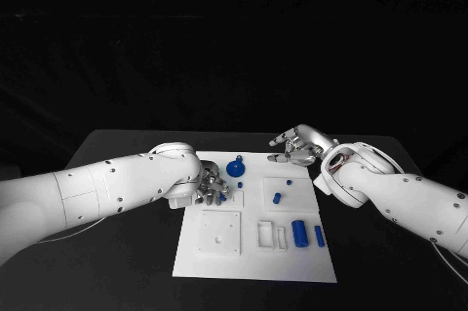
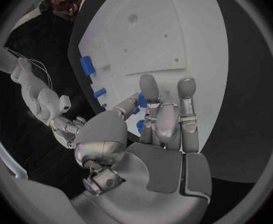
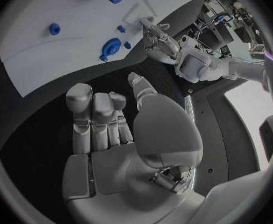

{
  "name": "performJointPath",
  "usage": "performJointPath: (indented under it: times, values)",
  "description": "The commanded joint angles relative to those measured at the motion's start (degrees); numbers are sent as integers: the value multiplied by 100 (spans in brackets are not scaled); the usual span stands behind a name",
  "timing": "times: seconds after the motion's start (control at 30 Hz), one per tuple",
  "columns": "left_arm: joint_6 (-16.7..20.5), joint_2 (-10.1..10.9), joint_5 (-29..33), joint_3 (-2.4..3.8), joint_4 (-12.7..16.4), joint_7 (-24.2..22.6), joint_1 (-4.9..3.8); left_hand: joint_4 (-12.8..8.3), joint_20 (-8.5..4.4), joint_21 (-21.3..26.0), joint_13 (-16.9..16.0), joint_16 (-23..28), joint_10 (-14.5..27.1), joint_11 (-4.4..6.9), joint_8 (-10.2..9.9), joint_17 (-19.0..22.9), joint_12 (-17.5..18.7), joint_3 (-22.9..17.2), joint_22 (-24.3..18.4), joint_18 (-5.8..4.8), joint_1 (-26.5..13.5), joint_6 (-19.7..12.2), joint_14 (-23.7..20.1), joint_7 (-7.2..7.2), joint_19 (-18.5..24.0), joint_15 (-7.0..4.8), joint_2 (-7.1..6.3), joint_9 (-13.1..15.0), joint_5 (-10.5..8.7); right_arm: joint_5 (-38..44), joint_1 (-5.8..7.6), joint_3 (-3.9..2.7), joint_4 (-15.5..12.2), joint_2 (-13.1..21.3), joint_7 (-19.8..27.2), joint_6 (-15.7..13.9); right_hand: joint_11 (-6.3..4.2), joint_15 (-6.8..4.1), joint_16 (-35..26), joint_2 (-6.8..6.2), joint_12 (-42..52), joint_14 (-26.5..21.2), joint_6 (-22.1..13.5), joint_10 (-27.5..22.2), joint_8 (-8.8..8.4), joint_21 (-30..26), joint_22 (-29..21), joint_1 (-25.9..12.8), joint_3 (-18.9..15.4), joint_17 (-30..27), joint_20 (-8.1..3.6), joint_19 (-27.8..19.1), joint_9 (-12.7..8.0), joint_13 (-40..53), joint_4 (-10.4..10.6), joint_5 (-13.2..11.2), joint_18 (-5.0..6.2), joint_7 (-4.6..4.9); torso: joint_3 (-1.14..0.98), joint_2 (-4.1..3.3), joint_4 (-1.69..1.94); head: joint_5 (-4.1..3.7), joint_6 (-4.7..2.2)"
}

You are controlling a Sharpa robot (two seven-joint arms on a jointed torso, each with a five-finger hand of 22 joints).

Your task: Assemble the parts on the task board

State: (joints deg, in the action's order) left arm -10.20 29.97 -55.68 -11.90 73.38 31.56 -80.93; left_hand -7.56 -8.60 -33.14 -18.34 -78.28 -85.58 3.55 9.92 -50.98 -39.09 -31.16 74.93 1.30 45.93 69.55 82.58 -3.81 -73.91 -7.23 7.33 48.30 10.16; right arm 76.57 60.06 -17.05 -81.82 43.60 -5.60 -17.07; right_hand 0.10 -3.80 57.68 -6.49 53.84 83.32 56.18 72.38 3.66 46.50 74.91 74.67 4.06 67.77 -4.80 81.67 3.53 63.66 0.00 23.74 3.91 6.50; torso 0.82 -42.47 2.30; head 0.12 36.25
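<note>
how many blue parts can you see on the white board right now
7: a round gear-like part at the far edge, a small peg just in front of it, a small peg and a short piece on the raised plate, two cylinders nearer the robot, and one at the left hand. Others may be hidden under that hand.

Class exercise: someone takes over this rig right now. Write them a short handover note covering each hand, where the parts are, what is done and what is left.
Left hand: down on the white board's left side, fingers on a small blue piece; whether it grips it, I cannot tell.
Right hand: empty, fingers apart, over the table by the board's far right corner.
Parts: blue round gear near the far edge, small peg on the right block, two cylinders lying lower right.
Done: unclear. Left: the loose cylinders, at least.
</note>
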Motion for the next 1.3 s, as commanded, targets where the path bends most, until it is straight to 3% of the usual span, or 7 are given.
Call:
performJointPath:
  times: [0.03,0.57,0.63,0.77,0.93,1.3]
  values:
    - [-217,18,-34,-44,1,132,59,-8,4,8,1,37,-120,167,-21,5,34,-41,101,-22,116,829,-2,684,23,-43,84,-1,20,46,-5,-3,-11,4,38,70,5,10,-29,17,-18,-15,22,-43,-17,-25,569,-35,12,-2,7,19,-2,-6,-32,37,20,8,0,0,1,4,2]
    - [-248,41,-22,-44,4,152,59,2,7,13,1,41,-119,166,-25,2,37,-60,100,-22,81,834,0,683,22,-41,97,-6,-6,46,-6,-3,-20,14,37,69,5,10,-29,17,-18,-15,22,-43,-17,-25,569,-35,12,-2,7,19,-2,-6,-32,37,20,8,4,-4,-1,-1,3]
    - [-258,37,-3,-44,0,163,59,17,7,14,0,39,-119,166,-23,-3,34,-42,100,-22,65,836,2,684,22,-40,97,-4,-81,46,-6,-3,-21,16,36,68,5,10,-29,17,-18,-15,22,-43,-17,-25,569,-35,12,-2,7,19,-2,-6,-32,37,20,8,3,-4,0,-2,7]
    - [-290,22,27,-44,-13,184,59,91,12,23,-5,32,-119,168,-9,-22,23,153,99,-26,28,847,4,691,20,-37,104,10,-536,46,-6,-3,-23,19,35,66,5,10,-29,17,-18,-15,22,-43,-17,-25,569,-35,12,-2,7,19,-2,-6,-32,37,20,8,2,0,1,-4,5]
    - [-329,7,43,-44,-35,189,59,232,11,35,-4,40,-119,168,-14,-23,27,659,99,-32,90,845,3,693,20,-37,112,5,-648,46,-6,-3,-26,21,34,65,5,10,-29,17,-18,-15,22,-43,-17,-25,569,-35,12,-2,7,19,-2,-6,-32,37,20,8,1,-1,0,-3,2]
    - [-345,-11,50,-44,-88,195,59,399,6,42,-1,46,-120,169,-20,-23,34,912,101,-35,98,847,4,693,14,-41,17,-13,-699,47,-6,-3,-32,28,31,66,5,10,-29,17,-18,-15,22,-43,-17,-25,569,-35,12,-2,7,19,-2,-6,-32,37,20,8,1,-1,-5,-2,0]
